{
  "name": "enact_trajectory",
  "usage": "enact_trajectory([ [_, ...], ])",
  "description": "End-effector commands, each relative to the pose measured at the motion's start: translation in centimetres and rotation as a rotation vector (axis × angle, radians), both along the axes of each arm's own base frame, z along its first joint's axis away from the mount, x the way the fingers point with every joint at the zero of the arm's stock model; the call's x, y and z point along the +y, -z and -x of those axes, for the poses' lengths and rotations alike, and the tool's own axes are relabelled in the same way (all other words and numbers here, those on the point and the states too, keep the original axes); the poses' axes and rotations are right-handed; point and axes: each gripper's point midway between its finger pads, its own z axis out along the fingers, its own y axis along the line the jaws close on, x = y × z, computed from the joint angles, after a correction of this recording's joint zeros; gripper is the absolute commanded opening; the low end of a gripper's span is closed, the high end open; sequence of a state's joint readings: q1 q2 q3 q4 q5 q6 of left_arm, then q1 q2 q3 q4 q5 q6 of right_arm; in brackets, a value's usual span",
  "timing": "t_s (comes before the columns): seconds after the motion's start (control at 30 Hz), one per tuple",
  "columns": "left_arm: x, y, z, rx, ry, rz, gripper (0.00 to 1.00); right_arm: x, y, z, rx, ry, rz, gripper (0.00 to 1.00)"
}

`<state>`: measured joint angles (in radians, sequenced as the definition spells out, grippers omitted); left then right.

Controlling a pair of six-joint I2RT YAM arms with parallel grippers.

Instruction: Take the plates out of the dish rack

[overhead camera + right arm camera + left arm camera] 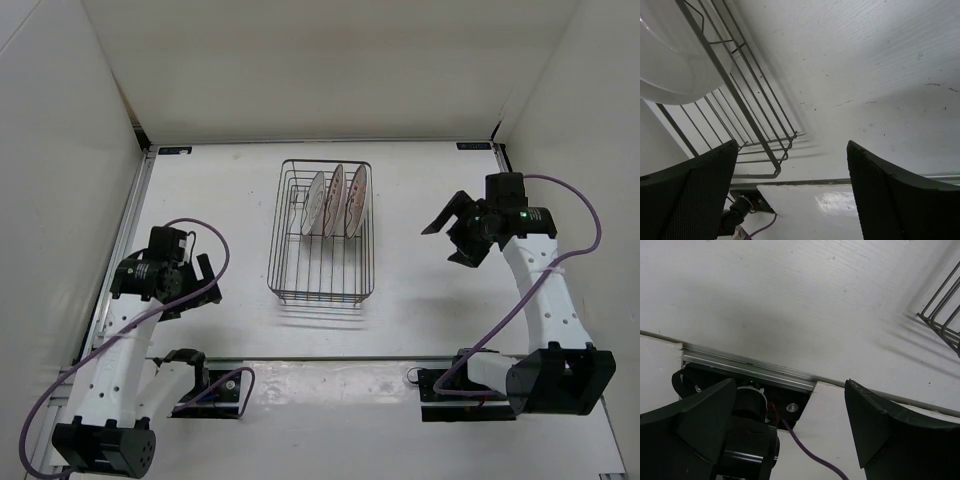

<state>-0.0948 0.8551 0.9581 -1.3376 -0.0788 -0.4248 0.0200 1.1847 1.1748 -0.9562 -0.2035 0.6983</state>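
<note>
From above alone, three upright plates (pixel 335 200) in dish rack (pixel 320 297); left fingers (pixel 890 432), right fingers (pixel 895 197) apart.

You face a white table (pixel 430 300) boxed in by plain white walls (pixel 330 60); an aluminium rail (pixel 330 358) crosses its near edge; lighting is even.
</note>
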Motion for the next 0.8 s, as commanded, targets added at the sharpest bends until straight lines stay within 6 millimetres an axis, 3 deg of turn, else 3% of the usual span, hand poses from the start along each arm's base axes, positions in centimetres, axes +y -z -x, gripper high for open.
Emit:
enact_trajectory([
  [0.0,0.3,-0.2,0.7,0.011,-0.025,-0.010,1.00,-1.1,-0.4,-0.9,-0.018,0.054,0.046,0.90],
  [0.03,0.1,-0.2,0.5,0.008,-0.031,-0.003,1.00,-1.0,-0.2,-1.0,-0.012,0.054,0.034,0.90],
  [0.07,0.0,-0.1,0.3,0.010,-0.033,0.004,1.00,-0.8,1.2,-0.7,0.074,0.052,0.023,0.90],
  [0.13,-0.5,-0.1,-0.1,0.002,-0.025,0.028,1.00,-1.3,1.3,-1.1,0.119,0.088,0.043,0.90],
  [0.17,-0.8,-0.1,-0.4,-0.004,-0.014,0.041,1.00,-1.5,3.3,0.3,0.281,0.095,0.060,0.90],
  [0.2,-1.1,-0.2,-0.6,-0.001,0.002,0.059,1.00,-1.8,2.2,-0.8,0.246,0.063,0.030,0.90],
  [0.23,-1.3,-0.3,-0.9,-0.010,0.006,0.065,1.00,-1.0,2.2,-1.1,0.238,-0.021,-0.002,0.90],
  [0.27,-1.4,-0.5,-1.0,-0.011,0.013,0.070,1.00,-0.4,1.6,-3.0,0.139,-0.062,-0.028,0.90],
  [0.3,-1.4,-0.4,-1.0,-0.004,0.017,0.070,1.00,1.5,0.9,-3.3,0.088,-0.137,-0.119,0.90],
  [0.33,-1.4,-0.5,-1.0,-0.004,0.021,0.070,1.00,1.8,0.3,-4.2,0.036,-0.128,-0.132,0.90],
  [0.37,-1.5,-0.5,-1.1,-0.008,0.027,0.072,1.00,2.1,-1.1,-6.4,-0.060,-0.124,-0.127,0.90],
  [0.4,-1.5,-0.3,-1.1,-0.001,0.033,0.070,1.00,2.5,-1.9,-7.9,-0.083,-0.130,-0.081,0.90],
  [0.43,-1.5,-0.3,-1.2,-0.007,0.035,0.070,1.00,2.6,-3.8,-8.1,-0.079,-0.137,-0.053,0.90],
  [0.47,-1.5,-0.3,-1.3,-0.007,0.036,0.068,1.00,3.5,-1.9,-9.1,-0.020,-0.196,-0.004,0.90],
  [0.5,-1.5,-0.2,-1.4,-0.004,0.033,0.069,1.00,4.2,-2.3,-9.6,-0.034,-0.226,0.064,0.90],
  [0.53,-1.5,-0.1,-1.5,-0.002,0.035,0.070,1.00,4.9,-4.9,-11.1,-0.103,-0.259,0.134,0.90],
  [0.57,-1.5,0.0,-1.7,-0.001,0.035,0.069,1.00,4.9,-6.3,-11.5,-0.145,-0.259,0.181,0.90],
  [0.6,-1.5,0.1,-1.8,0.004,0.036,0.069,1.00,5.5,-4.8,-12.8,-0.113,-0.276,0.206,0.90],
  [0.63,-1.6,0.2,-1.9,0.008,0.037,0.068,1.00,7.1,-8.0,-13.7,-0.209,-0.310,0.225,0.90],
  [0.67,-1.5,0.1,-2.0,0.002,0.041,0.066,1.00,7.8,-6.4,-14.9,-0.177,-0.327,0.248,0.90],
  [0.7,-1.5,0.1,-2.1,0.004,0.044,0.064,1.00,8.3,-7.8,-15.6,-0.216,-0.329,0.250,0.90],
  [0.77,-1.4,0.1,-2.2,-0.001,0.048,0.062,1.00,10.2,-8.0,-16.8,-0.242,-0.354,0.279,0.90],
])
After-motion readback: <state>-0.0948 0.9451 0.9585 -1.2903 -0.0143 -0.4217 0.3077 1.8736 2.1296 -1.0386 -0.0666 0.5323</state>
